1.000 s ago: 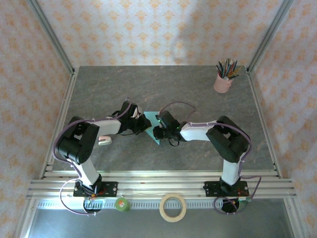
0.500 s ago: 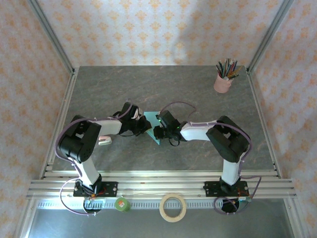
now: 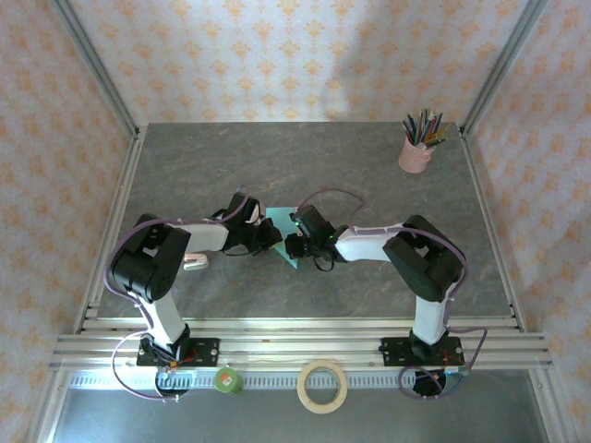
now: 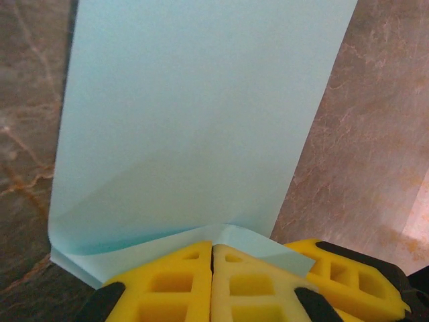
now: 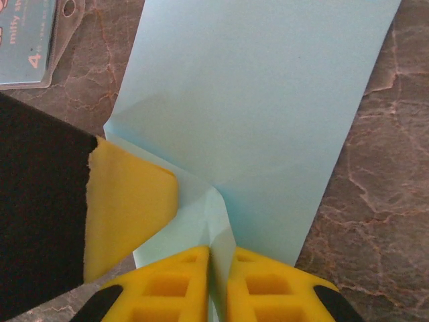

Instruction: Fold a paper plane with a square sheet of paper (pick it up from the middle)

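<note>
Light-turquoise creased sheet of paper [image 4: 194,114] lies in the middle of the grey marbled table [image 3: 369,166], one edge pinched in the closed left gripper [image 4: 212,251], a raised fold between the fingers of the slightly open right gripper [image 5: 218,258].

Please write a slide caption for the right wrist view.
The right hand holds its slightly open fingers around a raised fold of the turquoise sheet of paper above the brown marbled table, a printed card nearby.
</note>
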Controlling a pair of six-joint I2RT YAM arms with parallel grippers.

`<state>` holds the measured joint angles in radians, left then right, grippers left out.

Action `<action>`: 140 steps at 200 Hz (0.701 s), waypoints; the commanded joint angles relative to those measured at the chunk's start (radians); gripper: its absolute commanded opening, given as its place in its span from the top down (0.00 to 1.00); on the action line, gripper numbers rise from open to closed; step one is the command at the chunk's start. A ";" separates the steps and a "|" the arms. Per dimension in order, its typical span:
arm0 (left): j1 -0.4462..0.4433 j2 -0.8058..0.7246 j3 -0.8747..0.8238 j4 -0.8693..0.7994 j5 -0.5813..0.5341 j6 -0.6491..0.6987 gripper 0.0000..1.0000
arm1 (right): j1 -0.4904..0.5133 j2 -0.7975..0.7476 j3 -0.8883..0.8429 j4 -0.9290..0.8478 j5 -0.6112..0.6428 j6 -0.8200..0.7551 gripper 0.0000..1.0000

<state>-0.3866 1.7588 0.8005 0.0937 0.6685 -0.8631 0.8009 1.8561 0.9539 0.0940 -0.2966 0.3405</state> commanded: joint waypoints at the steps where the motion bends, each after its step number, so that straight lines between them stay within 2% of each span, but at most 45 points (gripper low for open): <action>1: -0.006 0.019 -0.011 -0.022 -0.030 0.018 0.91 | -0.008 0.056 -0.014 -0.097 0.021 0.006 0.87; 45: -0.006 0.031 0.004 -0.021 -0.029 0.022 0.91 | -0.008 0.058 -0.016 -0.096 0.020 0.007 0.89; 140: -0.005 -0.075 -0.014 -0.052 -0.037 0.038 0.87 | -0.011 0.062 -0.021 -0.095 0.019 0.016 0.92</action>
<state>-0.3866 1.7126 0.8013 0.0769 0.6632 -0.8577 0.7975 1.8591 0.9543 0.0959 -0.2970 0.3412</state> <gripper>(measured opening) 0.125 0.080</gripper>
